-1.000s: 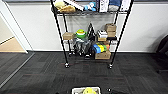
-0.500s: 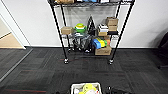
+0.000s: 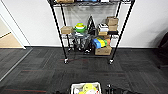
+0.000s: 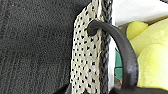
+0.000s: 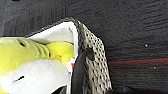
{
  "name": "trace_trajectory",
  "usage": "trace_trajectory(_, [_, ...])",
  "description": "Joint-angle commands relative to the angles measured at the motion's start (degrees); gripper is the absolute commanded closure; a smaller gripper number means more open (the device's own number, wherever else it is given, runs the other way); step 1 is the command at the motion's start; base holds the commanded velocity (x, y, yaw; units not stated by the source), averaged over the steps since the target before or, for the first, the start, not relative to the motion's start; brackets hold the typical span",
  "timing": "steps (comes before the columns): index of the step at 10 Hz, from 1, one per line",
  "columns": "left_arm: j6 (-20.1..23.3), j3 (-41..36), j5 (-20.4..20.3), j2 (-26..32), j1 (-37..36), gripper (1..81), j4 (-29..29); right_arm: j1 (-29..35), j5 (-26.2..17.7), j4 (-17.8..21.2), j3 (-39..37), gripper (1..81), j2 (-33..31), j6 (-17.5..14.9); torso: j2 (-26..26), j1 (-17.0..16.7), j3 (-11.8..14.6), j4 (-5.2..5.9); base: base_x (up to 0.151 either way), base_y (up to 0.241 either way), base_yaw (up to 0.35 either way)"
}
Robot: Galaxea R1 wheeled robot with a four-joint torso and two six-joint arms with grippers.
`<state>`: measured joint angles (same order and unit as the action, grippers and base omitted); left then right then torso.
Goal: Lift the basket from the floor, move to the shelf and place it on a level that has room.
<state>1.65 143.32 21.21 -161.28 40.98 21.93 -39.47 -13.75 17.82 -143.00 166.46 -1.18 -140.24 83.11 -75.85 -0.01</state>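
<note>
The basket (image 3: 86,88) sits at the bottom middle of the head view, cream with a white lining and yellow soft toys inside. In the left wrist view its chequered wall (image 4: 85,57) and a dark loop handle (image 4: 125,50) run down into my left gripper (image 4: 125,90), which is open. My right gripper (image 5: 75,90) is likewise open at the other loop handle (image 5: 78,67). The shelf (image 3: 90,35) stands straight ahead against the wall on the dark carpet floor (image 3: 45,67). Its top level (image 3: 87,3) lies at the picture's upper edge with some things on it.
The shelf's middle tier holds cardboard boxes (image 3: 112,21), a green and yellow bowl stack (image 3: 80,27) and books. Coloured rolls (image 3: 100,42) and a box (image 3: 103,50) fill a lower tier. Light wooden flooring (image 3: 8,41) lies at left, a dark object (image 3: 163,47) at right.
The whole view has shifted: the shelf now sits a little higher in it. The basket has moved up a little at the bottom of the view.
</note>
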Motion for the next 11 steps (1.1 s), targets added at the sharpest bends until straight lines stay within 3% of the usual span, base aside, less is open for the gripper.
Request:
trace_trajectory(1, [0.29,2.22,1.99,-0.53,-6.66,1.0,0.57,6.64,-0.94,1.51,1.42,1.0,1.61,0.13,0.00,0.00,0.00,0.00,0.000,0.000,0.000])
trace_trajectory(3, [0.29,3.37,1.99,-1.06,-6.57,1.0,0.65,5.94,0.56,1.77,1.50,1.0,2.76,0.13,0.00,0.00,0.00,0.00,0.000,0.000,0.000])
trace_trajectory(5, [0.20,2.49,1.99,-1.15,-6.57,1.0,3.21,4.26,2.58,4.66,1.85,1.0,2.85,0.21,0.00,0.00,0.00,0.00,0.000,0.000,0.000])
trace_trajectory(11, [0.20,-6.04,1.90,2.71,-7.54,1.0,7.34,3.12,2.68,7.23,5.46,1.0,0.65,0.13,0.00,0.00,0.00,0.00,0.000,0.000,0.000])
